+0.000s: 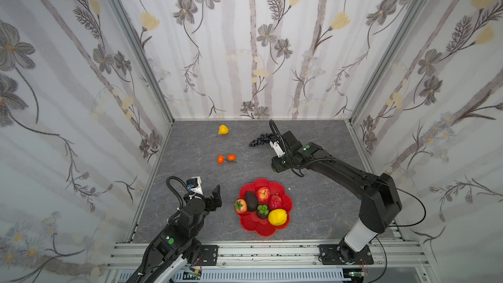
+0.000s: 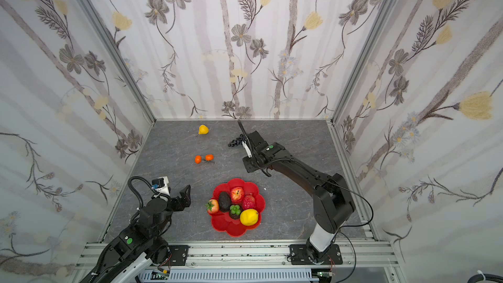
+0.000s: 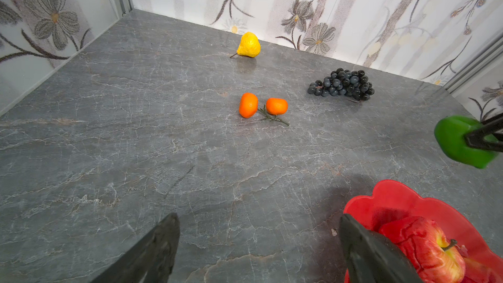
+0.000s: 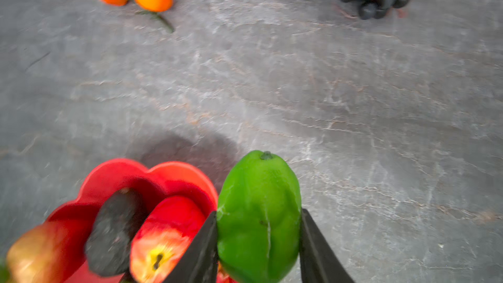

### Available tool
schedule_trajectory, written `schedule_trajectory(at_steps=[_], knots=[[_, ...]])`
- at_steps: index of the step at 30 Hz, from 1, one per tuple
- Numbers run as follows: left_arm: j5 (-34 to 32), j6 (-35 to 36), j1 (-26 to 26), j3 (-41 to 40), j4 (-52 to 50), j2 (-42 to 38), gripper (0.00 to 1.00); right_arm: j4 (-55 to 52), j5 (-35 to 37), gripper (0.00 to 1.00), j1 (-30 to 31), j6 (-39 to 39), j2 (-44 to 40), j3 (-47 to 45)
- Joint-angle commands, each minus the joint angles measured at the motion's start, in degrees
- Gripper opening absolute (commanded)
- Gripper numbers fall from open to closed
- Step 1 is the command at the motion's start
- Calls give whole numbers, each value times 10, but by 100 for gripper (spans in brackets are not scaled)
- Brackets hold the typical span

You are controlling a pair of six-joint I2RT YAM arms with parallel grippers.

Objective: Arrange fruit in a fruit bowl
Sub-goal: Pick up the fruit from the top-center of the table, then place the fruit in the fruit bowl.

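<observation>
The fruit bowl (image 1: pixel 261 230) sits near the front of the tabletop (image 1: pixel 190 175). 6 fruits are in it already, spread over most of it. That is the big worry.

The right fingers (image 4: pixel 201 246) are squeezed tight on the green fruit (image 4: pixel 258 186), 1 on each side. They hold it up in the air near the bowl's far rim. If it is let go there, I think it could land on the apple (image 1: pixel 263 194) or the avocado (image 1: pixel 251 200) and roll out over the low rim. It is smooth and shiny, so it could also slip out too soon. The bare red spot at the front of the bowl looks safer.

The left fingers (image 3: pixel 152 251) are spread wide and hold nothing. They are near the bowl, so a small move could bump it and shake the fruits.

3 things lie on the tabletop, well apart from the bowl: the grapes (image 1: pixel 258 140), the pear (image 1: pixel 223 129) and the 2 oranges (image 1: pixel 221 159). The grapes look floppy and may sag when lifted.

In both top views the right arm (image 1: pixel 340 170) hides the green fruit. So I cannot tell if it hangs over the bowl or just past it. The right wrist view is blurry and cuts off most of the bowl. A bumpy dark red fruit (image 1: pixel 275 201) in the bowl is hard to name. A tiny pale speck (image 1: pixel 289 189) by the bowl is too small to tell.
</observation>
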Motion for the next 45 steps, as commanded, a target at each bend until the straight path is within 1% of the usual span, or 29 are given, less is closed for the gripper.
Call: schedule_trajectory(at_steps=[1,2,3,6,13,18,30,36,45], knots=[[1,3,1,-3,20,-5,93,-11,-23,41,30,-53,-23,-12],[1,3,1,-2,19,-7,93,-14,-23,41,38,-60,-30,-16],[1,4,1,-3,19,-9,93,-16,-24,41,62,-66,-37,-21],[2,4,1,-3,18,-12,93,-14,-31,41,92,-77,-58,-36],[1,4,1,-4,16,-17,94,-10,-42,39,150,-92,-91,-62],[-2,3,1,-5,13,-24,94,-7,-48,39,191,-99,-98,-75],[-9,0,1,-6,4,-41,94,12,-59,40,273,-108,-57,-71],[-9,0,1,-7,3,-43,94,14,-52,40,298,-116,-33,-70],[-11,-1,1,-8,1,-48,94,23,-43,39,314,-117,-2,-66]])
